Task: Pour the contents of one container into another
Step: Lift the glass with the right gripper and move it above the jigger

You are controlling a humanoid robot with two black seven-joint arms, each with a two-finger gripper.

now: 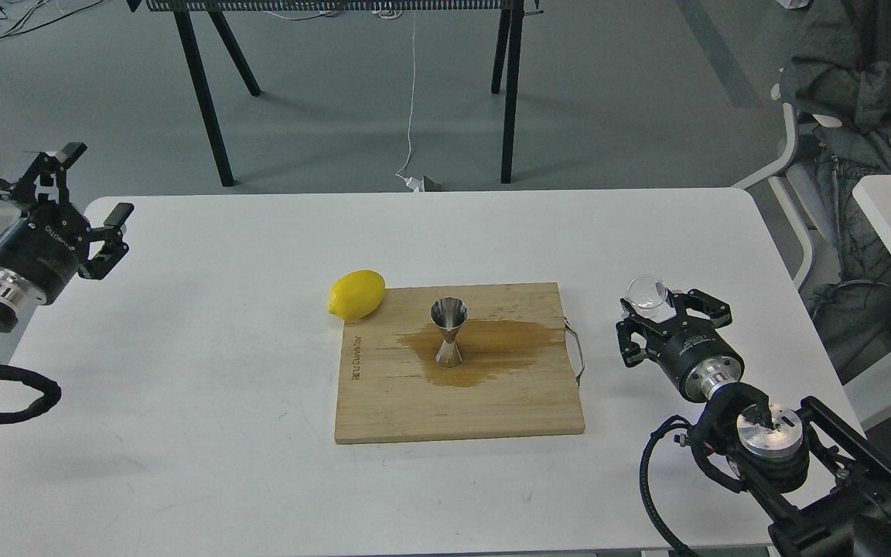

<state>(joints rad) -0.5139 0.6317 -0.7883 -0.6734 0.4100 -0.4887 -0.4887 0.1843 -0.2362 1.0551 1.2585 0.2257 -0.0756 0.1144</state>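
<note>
White table [221, 348]; cup [648, 297] in right claw [666, 311]

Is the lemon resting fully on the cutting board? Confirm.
No, the lemon sits at the cutting board's far left corner, mostly on the white table.

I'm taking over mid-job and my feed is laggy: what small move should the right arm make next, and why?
Probably carry the clear cup left toward the steel jigger. The right gripper holds the cup off to the right of the wooden cutting board, well short of the jigger, which stands upright in a brown wet patch. The left gripper is open and far away.
</note>
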